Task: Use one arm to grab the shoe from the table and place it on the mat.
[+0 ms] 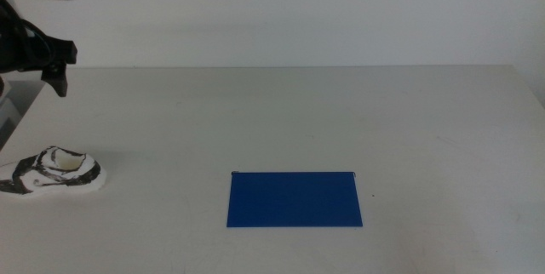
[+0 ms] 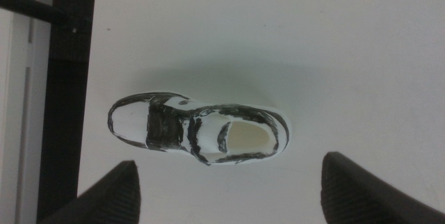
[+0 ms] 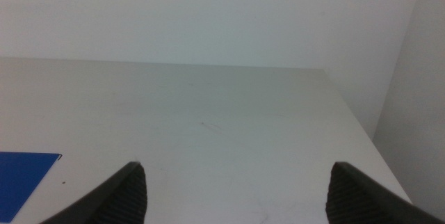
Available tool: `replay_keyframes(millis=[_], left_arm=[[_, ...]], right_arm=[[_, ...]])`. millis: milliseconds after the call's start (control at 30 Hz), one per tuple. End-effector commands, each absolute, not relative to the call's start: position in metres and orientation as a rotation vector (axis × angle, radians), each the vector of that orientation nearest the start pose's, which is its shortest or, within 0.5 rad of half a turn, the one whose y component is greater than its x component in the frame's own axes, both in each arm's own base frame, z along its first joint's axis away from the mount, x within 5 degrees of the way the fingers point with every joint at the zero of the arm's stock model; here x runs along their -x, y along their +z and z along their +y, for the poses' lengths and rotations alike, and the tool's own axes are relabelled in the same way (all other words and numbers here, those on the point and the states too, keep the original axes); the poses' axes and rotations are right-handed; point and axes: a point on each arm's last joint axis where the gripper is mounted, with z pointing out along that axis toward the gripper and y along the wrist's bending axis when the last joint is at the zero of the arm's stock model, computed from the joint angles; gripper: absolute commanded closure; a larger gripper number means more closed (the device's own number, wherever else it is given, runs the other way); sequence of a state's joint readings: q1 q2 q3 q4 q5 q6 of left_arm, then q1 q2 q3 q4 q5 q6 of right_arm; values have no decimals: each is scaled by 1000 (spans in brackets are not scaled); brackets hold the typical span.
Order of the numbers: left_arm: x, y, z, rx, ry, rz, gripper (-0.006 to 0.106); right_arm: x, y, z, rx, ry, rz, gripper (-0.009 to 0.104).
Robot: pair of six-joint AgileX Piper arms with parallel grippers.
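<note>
Left arm [image 1: 34,48]: enters the middle view at about 10 o'clock, high over the table's left edge, hanging above the shoe without touching it.
Left gripper [image 2: 229,189]: jaws spread wide and holding nothing; in its wrist view the shoe lies on the table between and beyond the two dark tips.
Right gripper [image 3: 236,189]: jaws also wide apart and holding nothing, over bare tabletop, with a corner of the mat [image 3: 24,175] showing at its side; it is out of the middle view.
Shoe [image 1: 55,172]: lies upright on its sole at about 8 o'clock in the middle view, close to the table's left edge, well apart from the mat.
Mat [image 1: 294,199]: flat, deep blue, at about 6 o'clock, nothing on it.
Table [image 1: 341,112]: plain off-white surface.
</note>
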State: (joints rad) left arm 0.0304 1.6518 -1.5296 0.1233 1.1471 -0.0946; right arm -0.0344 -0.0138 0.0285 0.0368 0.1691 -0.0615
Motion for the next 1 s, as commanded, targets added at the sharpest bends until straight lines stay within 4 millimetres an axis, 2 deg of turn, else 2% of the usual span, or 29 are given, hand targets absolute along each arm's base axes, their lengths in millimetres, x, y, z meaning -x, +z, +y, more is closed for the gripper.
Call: replay_keyframes(millis=[0,167,433,500,667,767,967], left_arm=[[-344,352,22,156,156,2651,15],[-348,342,22,106,172,2707,15],[-356,327,23,256,147,2745,15],[-358,326,23,387,118,2715,15],[-359,327,23,896,3,2571,15],[-359,327,22,1134,-49,2479,15],[-358,326,21,1374,-113,2375,15]], right_arm=[[-55,201,-2,7,-65,1558,29],[-55,201,-2,7,-65,1558,29],[-55,201,-2,7,-65,1558,29],[-55,201,-2,7,-65,1558,29],[-55,201,-2,7,-65,1558,29],[-55,201,-2,7,-65,1558,29],[-55,201,-2,7,-65,1558,29]])
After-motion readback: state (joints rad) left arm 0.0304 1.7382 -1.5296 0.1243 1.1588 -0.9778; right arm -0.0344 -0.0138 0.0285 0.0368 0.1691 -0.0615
